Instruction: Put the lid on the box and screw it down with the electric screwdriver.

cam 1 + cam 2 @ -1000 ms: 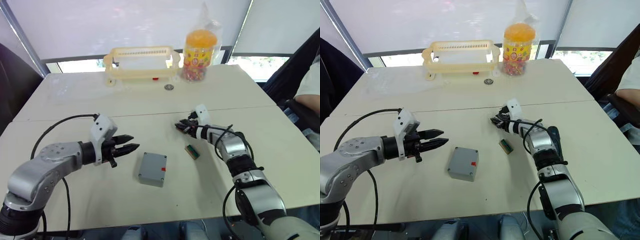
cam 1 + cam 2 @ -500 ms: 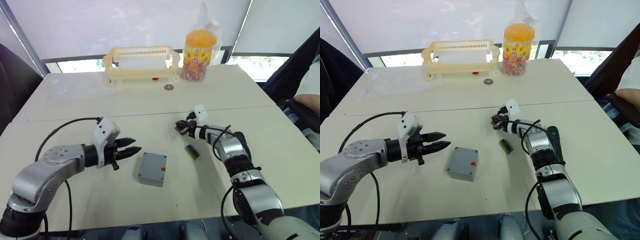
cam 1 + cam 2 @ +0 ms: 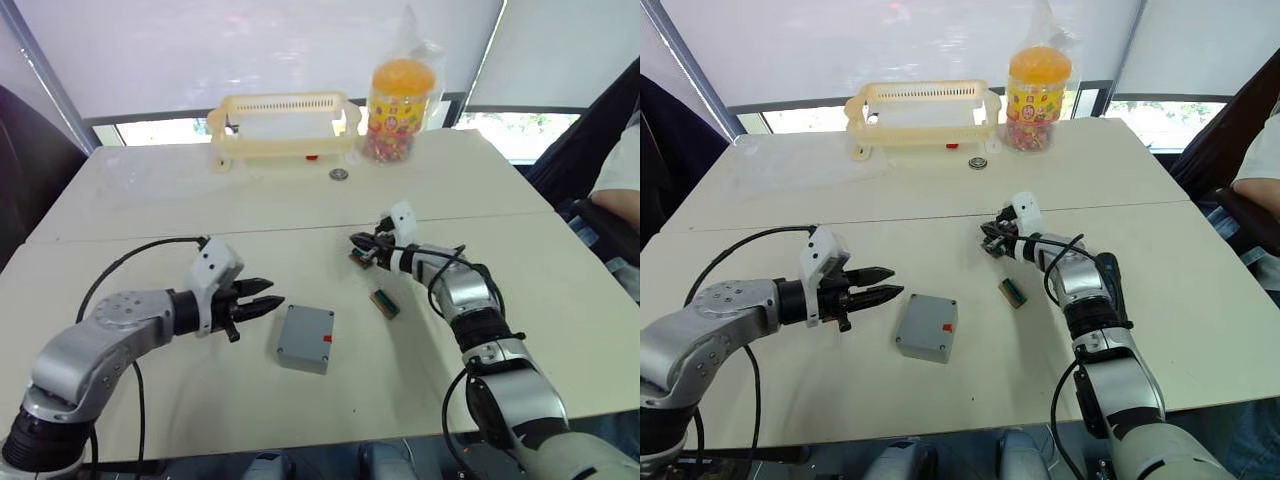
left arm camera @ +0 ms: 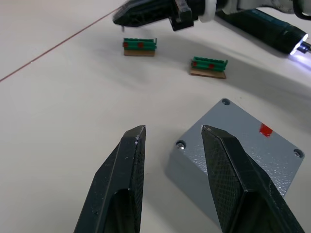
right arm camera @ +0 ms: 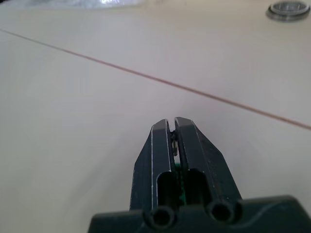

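**Box closed, jaws idle beside it**

Head views: the box (image 3: 305,338) sits mid-counter, at 3 o'clock of the left gripper (image 3: 262,303), jaws apart. A careless sideways approach could shove it away.

Left wrist: box just beyond the fingertips (image 4: 137,137).

Right wrist: right gripper (image 5: 174,127) pinched together, something small and dark between the tips.

An office or meeting room used as a test space is suggested. Two plain cream tables (image 3: 300,190) are pushed together in front of windows covered by white roller blinds (image 3: 250,50), and a cream slotted basket (image 3: 283,124), a jar of sweets (image 3: 400,97) and small green terminal blocks (image 4: 208,67) are laid out on them. A seated person's arm (image 3: 615,185) is seen at the table's edge.
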{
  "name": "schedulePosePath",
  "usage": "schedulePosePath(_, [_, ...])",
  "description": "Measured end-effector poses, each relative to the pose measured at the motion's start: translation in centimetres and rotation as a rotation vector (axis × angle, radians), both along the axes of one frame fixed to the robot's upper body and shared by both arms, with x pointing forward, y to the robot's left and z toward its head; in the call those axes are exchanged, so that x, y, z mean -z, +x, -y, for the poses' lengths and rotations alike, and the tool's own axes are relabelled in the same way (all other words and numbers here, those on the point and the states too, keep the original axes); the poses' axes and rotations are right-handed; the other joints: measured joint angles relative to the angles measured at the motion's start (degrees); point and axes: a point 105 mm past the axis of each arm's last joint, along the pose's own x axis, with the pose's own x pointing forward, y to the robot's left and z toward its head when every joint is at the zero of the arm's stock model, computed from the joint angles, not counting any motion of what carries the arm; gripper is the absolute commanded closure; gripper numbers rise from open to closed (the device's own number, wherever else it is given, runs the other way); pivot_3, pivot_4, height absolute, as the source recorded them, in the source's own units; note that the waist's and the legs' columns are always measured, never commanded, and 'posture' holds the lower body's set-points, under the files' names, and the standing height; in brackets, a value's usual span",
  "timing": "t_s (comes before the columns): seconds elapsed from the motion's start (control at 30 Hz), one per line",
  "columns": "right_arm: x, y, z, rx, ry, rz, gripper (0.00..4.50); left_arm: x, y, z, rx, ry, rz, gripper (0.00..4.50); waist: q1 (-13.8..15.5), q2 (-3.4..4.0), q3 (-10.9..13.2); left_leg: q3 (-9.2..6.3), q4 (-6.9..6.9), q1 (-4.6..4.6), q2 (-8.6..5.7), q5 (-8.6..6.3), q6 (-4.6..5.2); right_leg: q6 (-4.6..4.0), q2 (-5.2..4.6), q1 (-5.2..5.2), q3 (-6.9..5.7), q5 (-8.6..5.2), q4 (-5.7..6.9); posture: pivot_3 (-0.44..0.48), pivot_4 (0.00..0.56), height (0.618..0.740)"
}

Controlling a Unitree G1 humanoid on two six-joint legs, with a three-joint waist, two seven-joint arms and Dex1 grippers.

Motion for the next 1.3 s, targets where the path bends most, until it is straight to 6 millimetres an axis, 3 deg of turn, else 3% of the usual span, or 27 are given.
schedulePosePath(0.13, [-1.3,-0.2,0.2,-0.005,0.019,0.029,4.43,0.0,0.2,0.0,0.002,-0.003,0.003,2.67,0.01,0.01,0.01,0.00,0.00,-0.01,0.00,0.00,0.00,0.00,0.00,-0.01,0.00,0.00,0.00,0.000,0.150,0.740])
schedulePosePath(0.23, [-3.6,-1.6,-0.1,-0.069,0.045,0.086,4.43,-0.3,0.2,0.1,0.023,0.000,0.010,2.67,0.14,0.01,0.01,-0.04,0.00,-0.04,0.01,0.00,0.01,0.00,0.00,-0.03,-0.02,0.00,0.00,0.000,0.150,0.740])
schedulePosePath(0.3, [-5.4,-3.9,-0.3,-0.147,0.068,0.122,4.43,-0.3,-0.1,0.5,0.057,0.005,0.007,2.67,0.34,0.01,0.01,-0.07,0.00,-0.04,0.02,-0.01,0.01,0.00,-0.01,-0.01,-0.03,0.00,-0.02,0.000,0.150,0.740])
schedulePosePath(0.37, [-5.9,-6.3,-0.5,-0.211,0.080,0.119,4.43,-0.2,-0.4,0.8,0.084,0.022,0.002,2.67,0.49,0.01,0.01,-0.08,0.00,-0.05,0.04,-0.01,0.02,0.00,-0.02,0.00,-0.03,0.00,-0.02,0.000,0.150,0.740])
schedulePosePath(0.47, [-5.6,-10.6,-1.4,-0.331,0.082,0.079,4.43,0.1,-1.0,1.4,0.141,0.039,-0.009,2.67,0.36,0.00,0.00,-0.07,0.00,-0.04,0.05,-0.02,0.03,0.00,-0.04,0.02,-0.03,0.00,-0.02,0.000,0.150,0.740])
schedulePosePath(0.63, [-4.3,-14.0,-2.4,-0.379,0.095,0.007,4.43,0.9,-1.5,2.3,0.210,0.062,-0.014,2.67,0.29,0.00,0.00,-0.05,0.00,0.00,0.05,-0.02,0.03,-0.06,0.03,0.03,-0.03,0.02,0.00,0.000,0.150,0.740])
schedulePosePath(0.8, [-2.3,-14.9,-3.1,-0.373,0.080,-0.054,4.43,1.6,-1.5,2.6,0.231,0.083,-0.019,2.67,0.38,-0.01,0.00,-0.04,0.01,0.00,0.04,-0.01,0.03,-0.06,0.02,0.06,-0.03,0.02,-0.02,0.000,0.150,0.740])
schedulePosePath(1.3, [0.2,-14.3,-3.7,-0.351,0.035,-0.043,4.43,2.3,-1.4,2.7,0.246,0.116,-0.012,2.67,0.39,-0.01,0.00,-0.04,0.01,0.00,0.05,-0.01,0.03,-0.06,0.02,0.06,-0.04,0.02,-0.02,0.000,0.150,0.740])
